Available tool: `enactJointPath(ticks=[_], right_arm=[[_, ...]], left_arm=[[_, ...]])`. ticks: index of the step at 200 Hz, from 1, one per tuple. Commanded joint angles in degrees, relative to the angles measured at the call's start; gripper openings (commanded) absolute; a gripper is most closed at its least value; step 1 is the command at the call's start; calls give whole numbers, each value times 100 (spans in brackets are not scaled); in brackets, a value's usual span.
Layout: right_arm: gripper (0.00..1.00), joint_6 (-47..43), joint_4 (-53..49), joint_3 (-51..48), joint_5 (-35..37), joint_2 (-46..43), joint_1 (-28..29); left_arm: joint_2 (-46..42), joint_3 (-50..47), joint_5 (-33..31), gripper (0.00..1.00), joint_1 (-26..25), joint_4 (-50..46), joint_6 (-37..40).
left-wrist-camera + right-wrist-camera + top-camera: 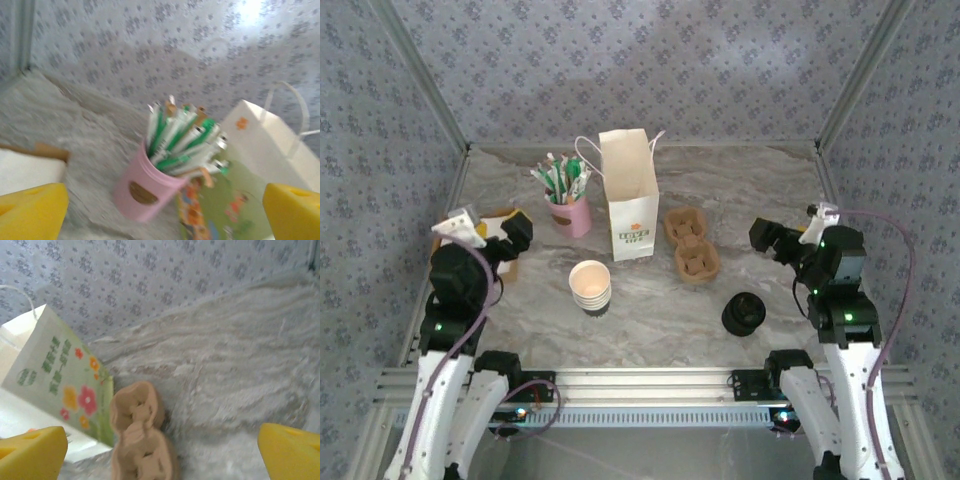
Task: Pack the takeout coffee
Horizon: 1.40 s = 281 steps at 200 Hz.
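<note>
Nothing is packed yet. The left hand (pixel 512 236) and right hand (pixel 768 238) are wide open and empty. In front of the white bag (pixel 630 195), the cup stack (pixel 590 285) has no lid. The black lids (pixel 743 313) lie to the bag's front right.

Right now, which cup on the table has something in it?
The pink cup, left of the white bag: it is stuffed with green and white packets. The stacked cream cups are empty.
</note>
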Motion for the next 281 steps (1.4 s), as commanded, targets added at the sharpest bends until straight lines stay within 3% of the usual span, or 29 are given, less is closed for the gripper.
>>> enactJointPath(ticks=[1, 36, 81, 103, 137, 167, 197, 241, 252, 281], right_arm=[[100, 658, -927, 118, -1080, -78, -60], [100, 1350, -845, -56, -1983, -216, 10], [100, 1975, -802, -5, -1882, -319, 364], [100, 2127, -614, 62, -1848, -129, 731], [100, 2220, -720, 466, -1075, 442, 1834], [100, 2139, -1003, 933, -66, 950, 3021], [100, 1890, -1434, 1471, 317, 1691, 3827], [100, 1142, -2278, 2853, 1241, 3273, 5015], [100, 1052, -2478, 3262, 1555, 3670, 5301], [92, 882, -2630, 3994, 1861, 4430, 5745]], left_arm=[[-548, 218, 825, 99, -24, -1416, -1136], [-1470, -71, 1801, 100, -31, -1739, -1250], [-1323, 200, 1618, 100, -76, -2170, -1147], [-1161, 372, 1063, 99, -78, -2556, -1300], [-1095, -81, 863, 100, -78, -1914, -1934], [-839, -425, 1065, 99, -87, -1538, -2511], [-500, -577, 1312, 100, -222, -1067, -2930], [73, 432, 1861, 99, -221, -2168, -1963], [193, 674, 1886, 99, -216, -2808, -1655], [-253, 521, 1961, 93, -216, -3264, -1413]])
